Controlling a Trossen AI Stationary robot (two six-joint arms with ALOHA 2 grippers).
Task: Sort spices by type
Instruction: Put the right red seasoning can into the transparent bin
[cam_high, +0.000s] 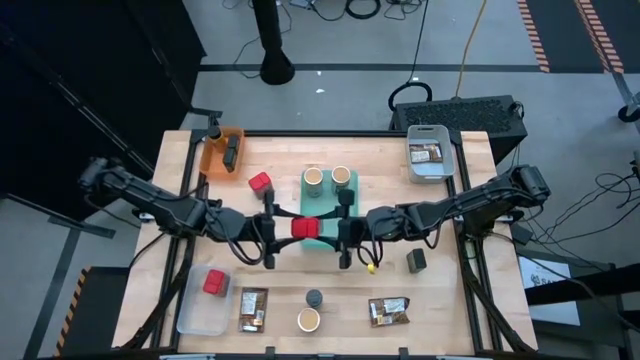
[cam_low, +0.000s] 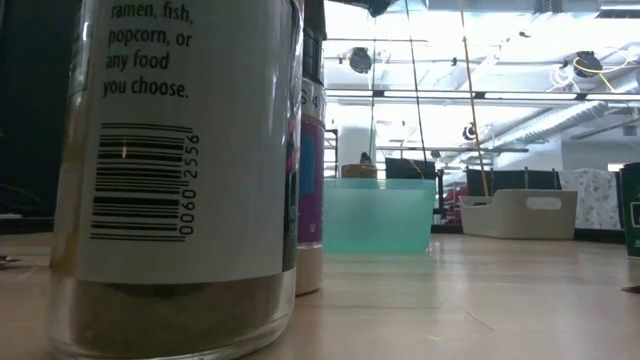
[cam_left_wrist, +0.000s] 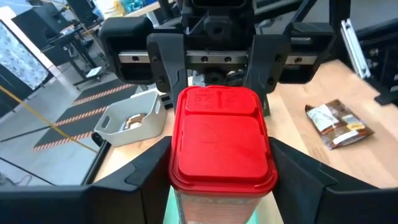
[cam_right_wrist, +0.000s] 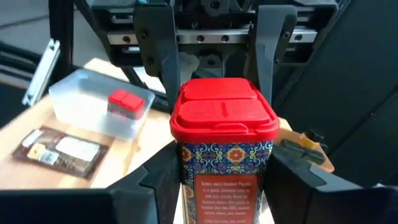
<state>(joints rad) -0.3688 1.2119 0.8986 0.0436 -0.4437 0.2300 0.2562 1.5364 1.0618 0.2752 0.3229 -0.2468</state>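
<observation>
Large spice jar (cam_low: 175, 170) with barcode fills left of frame. Second jar (cam_low: 311, 160) just behind. Teal bin (cam_low: 380, 215) at centre, pale bin (cam_low: 520, 213) right, on wooden table (cam_low: 480, 300).

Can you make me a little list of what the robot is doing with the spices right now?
Held thing: red-lidded spice jar, between both hands above the table's middle
Left hand: fingers on either side of the jar
Right hand: fingers on either side of the jar
Teal tray: two tan jars
Clear bin: one red-lidded jar inside
Grey bin: a brown packet
Loose on table: another red-lidded jar, two packets, a tan jar, small dark jars
</observation>
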